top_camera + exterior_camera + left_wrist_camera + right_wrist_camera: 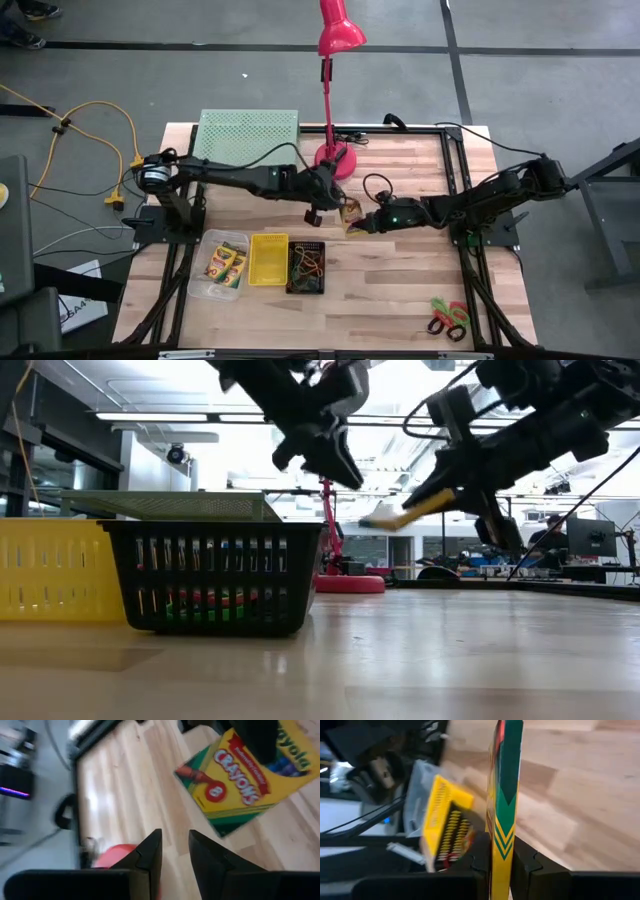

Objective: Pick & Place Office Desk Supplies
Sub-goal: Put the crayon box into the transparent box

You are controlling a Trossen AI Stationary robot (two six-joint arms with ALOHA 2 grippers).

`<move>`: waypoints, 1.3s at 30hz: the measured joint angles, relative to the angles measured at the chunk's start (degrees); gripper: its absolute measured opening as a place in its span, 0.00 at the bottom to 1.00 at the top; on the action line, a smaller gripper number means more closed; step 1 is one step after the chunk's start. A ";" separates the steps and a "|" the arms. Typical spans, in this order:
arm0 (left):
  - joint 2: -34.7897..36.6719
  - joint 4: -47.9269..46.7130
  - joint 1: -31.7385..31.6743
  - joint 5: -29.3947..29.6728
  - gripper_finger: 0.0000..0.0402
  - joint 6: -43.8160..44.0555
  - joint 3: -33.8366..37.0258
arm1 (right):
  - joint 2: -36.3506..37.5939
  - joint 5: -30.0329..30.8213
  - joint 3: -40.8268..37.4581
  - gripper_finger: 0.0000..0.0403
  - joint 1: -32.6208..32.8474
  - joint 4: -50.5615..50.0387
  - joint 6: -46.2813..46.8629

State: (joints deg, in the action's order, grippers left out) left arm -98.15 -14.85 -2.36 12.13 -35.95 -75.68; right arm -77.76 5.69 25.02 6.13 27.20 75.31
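My right gripper point(362, 222) is near the table's middle, shut on a yellow crayon box point(350, 215), which also shows in the low view point(405, 515) and edge-on in the right wrist view point(504, 795). My left gripper point(315, 212) hovers just left of the box, open by a narrow gap and empty point(175, 845); the box point(240, 775) shows ahead of it. A clear bin point(225, 266) holds two more crayon boxes. Beside it stand a yellow bin point(267, 258) and a black mesh bin point(306, 267) with coloured loops. The scissors point(448, 318) lie flat near the front right. My right gripper pinches the crayon box by its two broad faces point(501, 851) between its two fingers point(526, 862). The fingers come from the table's right, slanting down. The box sticks out ahead of the fingers, tilted and lifted clear of the table point(400, 518).
The red desk lamp's base point(333, 160) stands just behind the grippers, and its stem rises over the far edge. A light-green perforated rack point(248, 135) lies at the far left. Bare wood point(400, 280) lies right of the bins.
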 joint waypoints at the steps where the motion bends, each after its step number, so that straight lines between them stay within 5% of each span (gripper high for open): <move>1: 0.44 0.12 1.03 2.37 0.22 -1.04 -0.01 | 0.00 -0.62 0.00 0.07 0.00 0.98 -0.41; 5: 2.72 -0.42 5.41 10.05 0.22 -5.11 -0.02 | 0.00 -3.18 0.00 0.07 0.00 3.70 -1.32; 14: 11.56 -4.26 13.43 11.16 0.22 -5.16 -0.02 | 0.00 -8.64 0.02 0.07 -0.46 11.16 -4.96; 25: 14.04 -5.68 24.65 29.63 0.22 -10.97 1.07 | 0.00 -16.92 0.00 0.07 -5.25 25.35 -4.01; 39: 14.06 -3.43 23.77 31.38 0.21 -17.33 1.35 | 0.00 -20.73 0.02 0.07 -6.67 32.80 0.39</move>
State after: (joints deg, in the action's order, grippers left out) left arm -84.09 -18.28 21.41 43.51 -53.28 -74.33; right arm -77.76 -15.04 25.04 -0.54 59.99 75.71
